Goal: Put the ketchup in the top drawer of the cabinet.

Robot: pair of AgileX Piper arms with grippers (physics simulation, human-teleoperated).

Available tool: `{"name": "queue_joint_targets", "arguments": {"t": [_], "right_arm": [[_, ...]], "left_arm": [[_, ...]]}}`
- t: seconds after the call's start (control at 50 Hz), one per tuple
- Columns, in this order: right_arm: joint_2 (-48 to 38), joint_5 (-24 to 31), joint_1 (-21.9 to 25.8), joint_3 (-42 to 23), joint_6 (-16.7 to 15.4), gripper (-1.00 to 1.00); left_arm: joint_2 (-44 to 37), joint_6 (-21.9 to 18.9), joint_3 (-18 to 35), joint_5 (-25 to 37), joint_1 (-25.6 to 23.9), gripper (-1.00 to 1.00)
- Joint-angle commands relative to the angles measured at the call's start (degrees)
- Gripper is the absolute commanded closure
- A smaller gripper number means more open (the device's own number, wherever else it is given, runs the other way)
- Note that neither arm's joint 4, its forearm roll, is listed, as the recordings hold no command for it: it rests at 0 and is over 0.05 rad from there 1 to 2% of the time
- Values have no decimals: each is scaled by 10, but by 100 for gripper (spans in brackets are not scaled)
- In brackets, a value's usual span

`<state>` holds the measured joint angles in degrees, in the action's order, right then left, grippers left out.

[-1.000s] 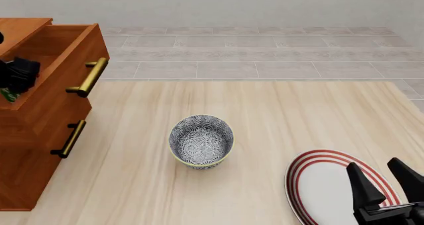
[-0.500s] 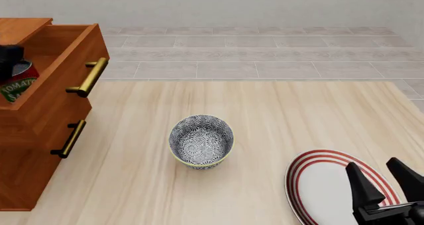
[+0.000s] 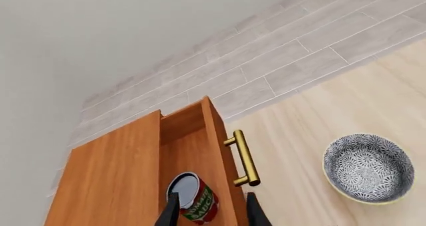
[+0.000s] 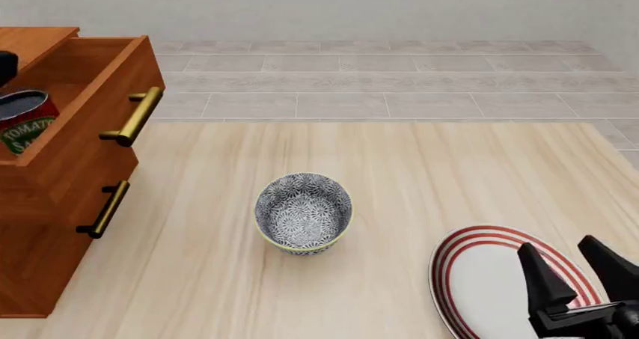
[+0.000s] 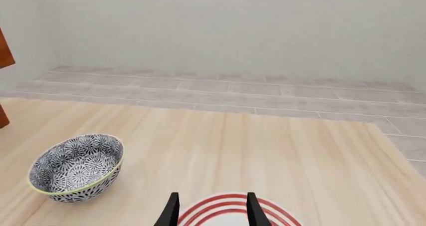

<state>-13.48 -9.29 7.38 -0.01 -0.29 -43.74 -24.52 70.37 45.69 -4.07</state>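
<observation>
Ketchup (image 4: pixel 22 121): standing upright inside the open top drawer (image 4: pixel 95 103) of the cabinet (image 4: pixel 40 227). Left gripper (image 3: pixel 211 211): spread, empty, above it. Right gripper (image 4: pixel 577 275): spread, idle. Placement apparently done; drawer unclosed.

"TOMATO SAUCE" on the ketchup (image 4: pixel 22 122) label, only partly legible.

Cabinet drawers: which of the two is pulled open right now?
The top drawer, pulled out with the ketchup inside. The lower drawer below it sits flush with the cabinet.
</observation>
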Motion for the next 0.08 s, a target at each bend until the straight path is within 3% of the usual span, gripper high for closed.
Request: {"name": "queue_joint_targets", "arguments": {"t": [0.02,0.08], "right_arm": [[-5,-8,1,-1,1,-100],[4,1,1,-1,3,-100]], "left_arm": [[29,3,23,30,-80,-100],[30,5,27,32,-103,-100]]}}
